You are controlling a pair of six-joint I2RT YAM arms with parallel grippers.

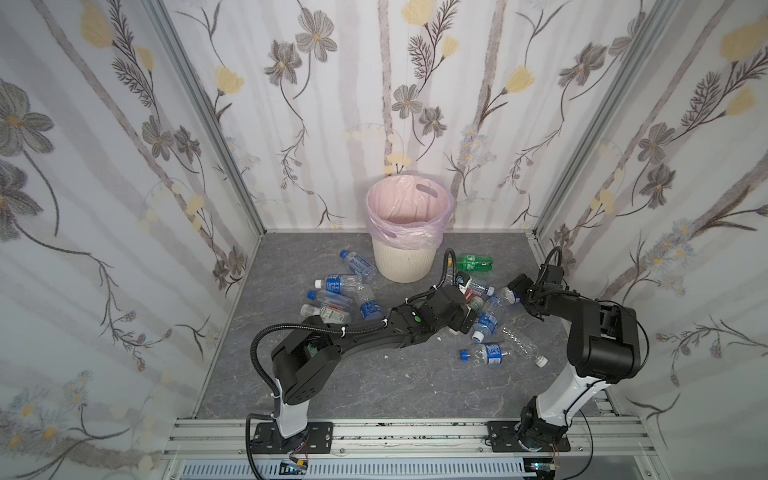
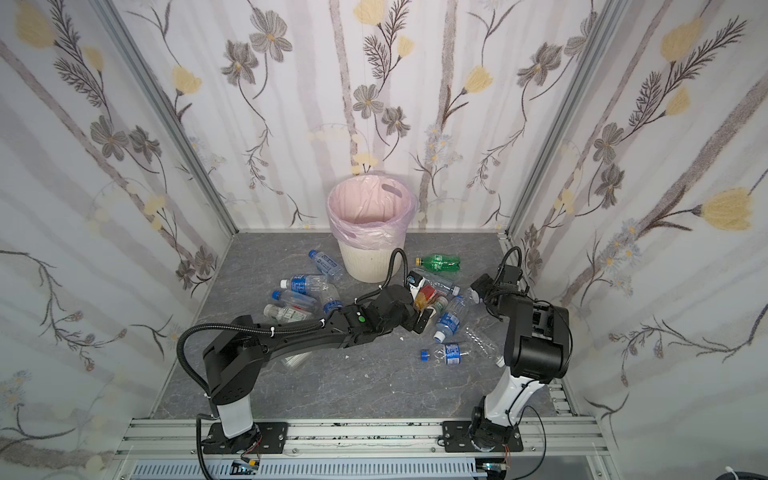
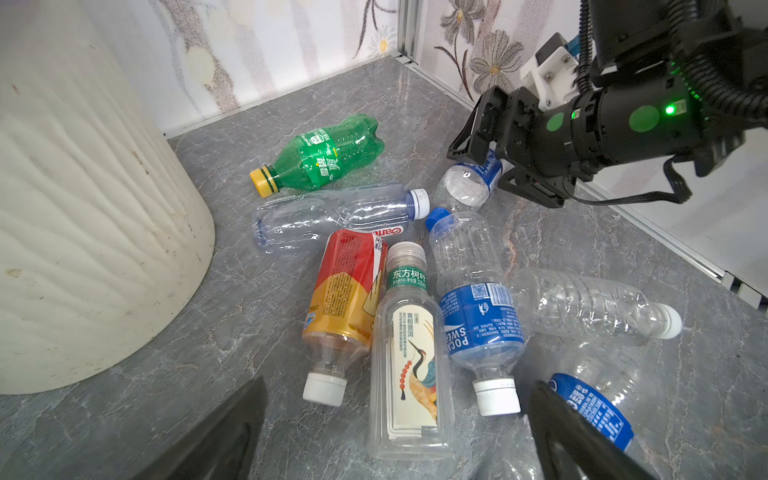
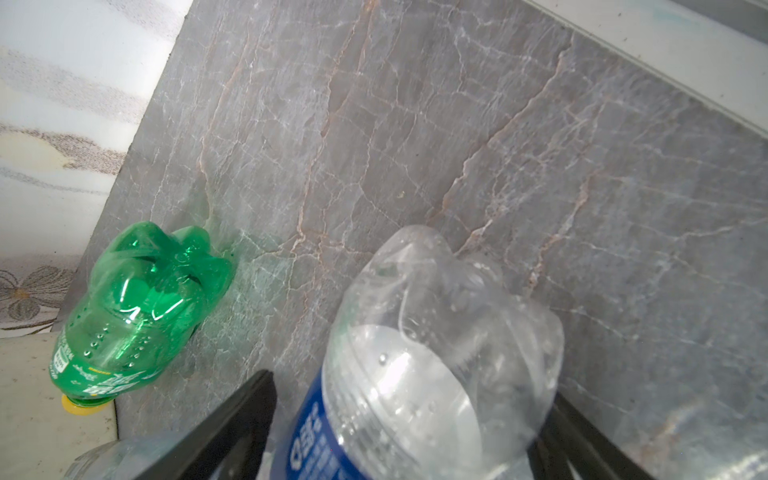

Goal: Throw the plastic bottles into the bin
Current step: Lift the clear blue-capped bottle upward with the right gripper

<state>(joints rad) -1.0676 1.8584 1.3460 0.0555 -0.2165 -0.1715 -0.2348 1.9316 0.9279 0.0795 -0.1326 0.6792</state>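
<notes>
Plastic bottles lie across the grey floor in front of the bin (image 1: 401,266) (image 2: 365,268). My left gripper (image 1: 467,318) (image 3: 399,386) hangs open over a pile. A white-labelled clear bottle (image 3: 411,353) lies between its fingers, untouched, with an orange red-labelled bottle (image 3: 345,291) and a blue-labelled bottle (image 3: 478,311) on either side. My right gripper (image 1: 514,291) (image 3: 478,170) (image 4: 411,386) straddles a clear blue-labelled bottle (image 4: 436,353) (image 3: 467,185). Its jaws are open, and one finger (image 4: 232,415) stands just clear of the bottle. A green bottle (image 1: 473,262) (image 4: 137,307) lies by the bin.
Several more blue-labelled bottles (image 1: 340,291) lie in a cluster left of the bin. A crushed bottle (image 1: 490,353) and a long clear bottle (image 1: 523,343) lie nearer the front. Wallpapered walls close in three sides. An aluminium rail (image 1: 415,436) carries both arm bases.
</notes>
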